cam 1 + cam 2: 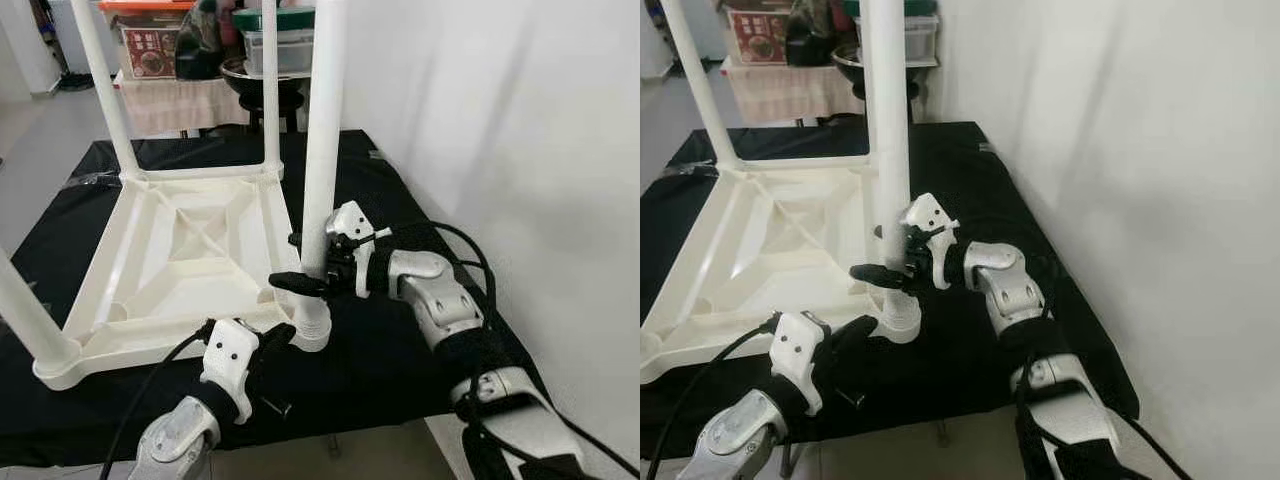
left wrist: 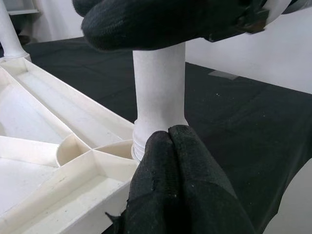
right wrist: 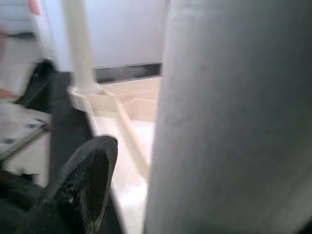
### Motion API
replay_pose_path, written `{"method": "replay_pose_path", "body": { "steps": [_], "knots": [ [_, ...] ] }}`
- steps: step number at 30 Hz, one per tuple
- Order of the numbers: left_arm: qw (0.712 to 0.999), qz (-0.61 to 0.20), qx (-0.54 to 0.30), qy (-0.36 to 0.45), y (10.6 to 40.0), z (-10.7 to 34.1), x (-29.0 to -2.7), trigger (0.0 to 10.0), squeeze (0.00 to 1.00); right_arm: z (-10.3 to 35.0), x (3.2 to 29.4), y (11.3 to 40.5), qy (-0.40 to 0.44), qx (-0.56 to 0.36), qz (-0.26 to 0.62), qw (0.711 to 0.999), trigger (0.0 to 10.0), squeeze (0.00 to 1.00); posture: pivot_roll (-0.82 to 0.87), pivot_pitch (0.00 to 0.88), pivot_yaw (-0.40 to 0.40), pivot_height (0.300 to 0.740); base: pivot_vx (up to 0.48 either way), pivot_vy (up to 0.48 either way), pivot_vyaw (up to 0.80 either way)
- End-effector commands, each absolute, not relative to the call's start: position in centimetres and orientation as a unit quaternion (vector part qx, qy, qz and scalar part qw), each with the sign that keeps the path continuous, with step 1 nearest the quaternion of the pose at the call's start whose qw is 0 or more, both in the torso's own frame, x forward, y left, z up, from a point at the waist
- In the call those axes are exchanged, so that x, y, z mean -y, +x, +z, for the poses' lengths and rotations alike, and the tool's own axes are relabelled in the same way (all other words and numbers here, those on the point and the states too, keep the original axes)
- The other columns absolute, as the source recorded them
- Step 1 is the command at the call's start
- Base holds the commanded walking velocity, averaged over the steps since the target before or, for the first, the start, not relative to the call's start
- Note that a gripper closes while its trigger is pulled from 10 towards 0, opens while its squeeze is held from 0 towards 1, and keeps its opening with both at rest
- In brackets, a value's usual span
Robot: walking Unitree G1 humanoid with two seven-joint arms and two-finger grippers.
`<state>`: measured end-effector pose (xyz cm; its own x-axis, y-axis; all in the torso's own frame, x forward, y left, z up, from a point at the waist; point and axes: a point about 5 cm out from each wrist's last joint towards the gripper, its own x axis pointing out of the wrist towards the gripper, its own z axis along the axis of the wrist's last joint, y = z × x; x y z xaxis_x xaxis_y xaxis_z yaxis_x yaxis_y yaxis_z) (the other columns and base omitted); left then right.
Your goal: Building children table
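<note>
Lying upside down on a black cloth (image 1: 400, 350), white plastic tabletop (image 1: 180, 260), ribbed underside facing up, spreading from near left toward far centre. Standing upright from its corners, four white legs: far left leg (image 1: 105, 85), far right leg (image 1: 270, 85), near left leg (image 1: 25, 315), and near right leg (image 1: 322, 150), long axis running vertical, free end pointing up past the top of the picture, foot end sitting in the corner socket (image 1: 312, 330). Clamping around that near right leg just above the socket, right gripper (image 1: 308, 262), one black finger passing in front of the leg and the other behind, coming in from the right. Pressing against the base of the same socket from the near side, left gripper (image 1: 278, 338), fingers (image 2: 178, 161) closed together and touching, holding nothing. Risking, judging from here: leg only part seated or cross-threaded, since threads seem visible at the collar; twisting or pushing off the vertical likely jamming it or leaving it leaning. Also risking the tabletop sliding on the cloth toward the far left if the left gripper's bracing slips off the rounded socket. Also possibly losing grip on the smooth round leg, fingers spinning around it without turning it. Sitting far back, a cluttered side table (image 1: 190, 100), well apart from the work.
</note>
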<state>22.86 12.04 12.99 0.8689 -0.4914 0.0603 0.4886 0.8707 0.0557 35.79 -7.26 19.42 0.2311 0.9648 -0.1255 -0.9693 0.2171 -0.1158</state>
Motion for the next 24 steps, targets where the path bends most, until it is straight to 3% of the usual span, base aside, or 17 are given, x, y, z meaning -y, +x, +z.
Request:
{"method": "replay_pose_path", "body": {
  "steps": [1,2,5,14,16,19,20,21,22,24],
  "knots": [
    [0.967,-0.252,0.023,0.011,22.8,12.5,-12.2,10.0,0.00,19.5,6.6,35.7,-0.087,-0.013,0.642,0.761,7.9,0.00,0.06,0.000,-0.071,0.740,0.000,0.000,0.00],
    [0.967,-0.252,0.023,0.011,22.8,12.5,-12.2,10.0,0.00,19.5,6.6,35.8,-0.081,-0.017,0.645,0.759,0.0,0.00,0.07,0.000,-0.074,0.740,0.000,0.000,0.00],
    [0.968,-0.251,0.023,0.011,22.8,12.5,-12.2,10.0,0.00,19.3,6.6,36.0,-0.079,-0.024,0.650,0.755,0.0,0.00,0.08,0.000,-0.079,0.740,0.000,0.000,0.00],
    [0.968,-0.250,0.024,0.009,22.8,12.6,-12.2,10.0,0.00,18.6,8.1,36.4,-0.079,-0.023,0.603,0.794,0.0,0.00,0.07,0.000,-0.066,0.740,0.000,0.000,0.00],
    [0.967,-0.252,0.023,0.008,22.8,12.7,-12.3,10.0,0.00,17.7,9.3,36.7,-0.091,-0.034,0.544,0.834,0.0,0.00,0.05,0.000,-0.060,0.740,0.000,0.000,0.00],
    [0.967,-0.253,0.023,0.008,22.8,12.7,-12.3,10.0,0.00,17.5,9.7,36.8,-0.093,-0.038,0.520,0.848,0.0,0.00,0.05,0.000,-0.060,0.740,0.000,0.000,0.00],
    [0.967,-0.253,0.023,0.009,22.9,12.8,-12.4,10.0,0.00,16.6,10.1,37.1,-0.078,-0.057,0.442,0.892,0.0,0.00,0.04,0.000,-0.060,0.740,0.000,0.000,0.00],
    [0.967,-0.253,0.023,0.009,22.9,12.8,-12.4,10.0,0.00,16.6,10.1,37.1,-0.078,-0.057,0.442,0.892,0.0,0.00,0.04,0.000,-0.060,0.740,0.000,0.000,0.00],
    [0.967,-0.252,0.023,0.009,22.9,12.8,-12.6,10.0,0.00,15.8,10.6,37.5,-0.050,-0.068,0.307,0.948,0.0,0.00,0.03,0.000,-0.056,0.740,0.000,0.000,0.00],
    [0.968,-0.251,0.024,0.009,23.0,12.9,-12.9,10.0,0.00,13.2,9.0,34.2,-0.004,-0.100,0.216,0.971,0.0,0.00,0.01,0.000,-0.033,0.740,0.000,0.000,0.00]
  ]
}}
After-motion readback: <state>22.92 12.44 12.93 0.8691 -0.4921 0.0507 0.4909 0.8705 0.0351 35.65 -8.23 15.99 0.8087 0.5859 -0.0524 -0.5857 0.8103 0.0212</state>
